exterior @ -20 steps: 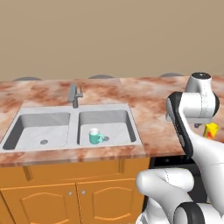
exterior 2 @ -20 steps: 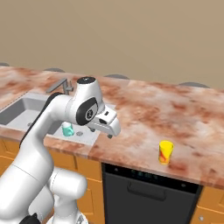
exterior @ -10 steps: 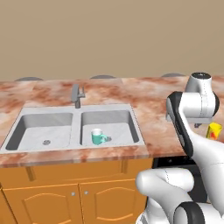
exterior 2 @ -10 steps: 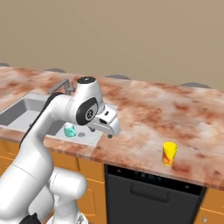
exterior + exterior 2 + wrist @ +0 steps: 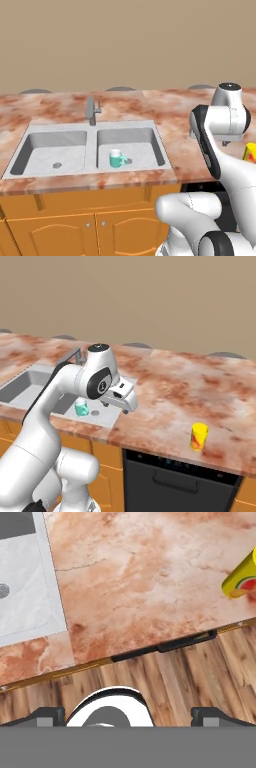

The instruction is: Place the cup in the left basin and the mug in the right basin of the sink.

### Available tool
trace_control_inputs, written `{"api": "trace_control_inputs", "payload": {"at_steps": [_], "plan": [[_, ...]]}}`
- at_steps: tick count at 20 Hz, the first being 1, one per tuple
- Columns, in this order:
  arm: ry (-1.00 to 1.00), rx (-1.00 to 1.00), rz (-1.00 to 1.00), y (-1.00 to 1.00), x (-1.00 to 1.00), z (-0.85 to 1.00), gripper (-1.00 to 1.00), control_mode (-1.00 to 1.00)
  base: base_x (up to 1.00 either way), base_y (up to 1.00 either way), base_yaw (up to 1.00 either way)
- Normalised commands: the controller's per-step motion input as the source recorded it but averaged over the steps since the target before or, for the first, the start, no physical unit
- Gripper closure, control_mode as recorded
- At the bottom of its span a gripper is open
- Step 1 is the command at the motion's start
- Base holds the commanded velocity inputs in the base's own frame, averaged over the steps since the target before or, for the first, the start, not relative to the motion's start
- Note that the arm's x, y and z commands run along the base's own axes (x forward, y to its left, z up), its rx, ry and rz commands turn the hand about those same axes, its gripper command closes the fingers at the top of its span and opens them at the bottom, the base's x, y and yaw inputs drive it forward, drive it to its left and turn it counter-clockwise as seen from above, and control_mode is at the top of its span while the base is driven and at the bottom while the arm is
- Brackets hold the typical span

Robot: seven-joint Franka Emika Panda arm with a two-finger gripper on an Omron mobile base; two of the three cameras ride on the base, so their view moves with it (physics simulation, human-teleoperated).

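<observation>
Fingers (image 5: 128,716) spread as wide as they go and holding nothing, your hand hangs over the marble-patterned bench (image 5: 150,577), near its front edge; in the hand view the two dark tips sit at 7 and 5 o'clock with wooden floor (image 5: 175,677) between them and the bench. From those tips, the cup (image 5: 242,577) lies toward 2 o'clock in that view, a yellow cup with a red and green mark on its side, well apart from the fingers. In the right base view you see it standing upright on the bench (image 5: 175,386) near the front edge, above a dark appliance front (image 5: 180,481), at roughly 4 o'clock from the fingers (image 5: 125,405). Farther out, the mug (image 5: 117,158) stands upright in the right basin (image 5: 142,145) of the sink (image 5: 90,172), near its front left corner. The left basin (image 5: 45,152) shows its small round drain, with the faucet (image 5: 91,111) behind the divider.
</observation>
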Motion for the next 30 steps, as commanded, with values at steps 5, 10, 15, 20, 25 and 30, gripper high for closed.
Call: {"api": "trace_control_inputs", "payload": {"at_steps": [5, 10, 15, 20, 25, 30], "plan": [[0.00, 0.00, 0.00, 0.00, 0.00, 0.00, -1.00, 1.00, 0.31, 0.06, 0.00], [0.00, 0.00, 0.00, 0.00, 0.00, 0.00, -1.00, 1.00, 0.28, 0.00, 0.00], [0.00, 0.00, 0.00, 0.00, 0.00, 0.00, -1.00, 1.00, 0.02, -0.04, 0.00], [0.00, 0.00, 0.00, 0.00, 0.00, 0.00, -1.00, 1.00, 0.00, 0.00, 0.00], [0.00, 0.00, 0.00, 0.00, 0.00, 0.00, -1.00, 1.00, 0.00, 0.00, 0.00], [0.00, 0.00, 0.00, 0.00, 0.00, 0.00, -1.00, 1.00, 0.00, 0.00, 0.00]]}}
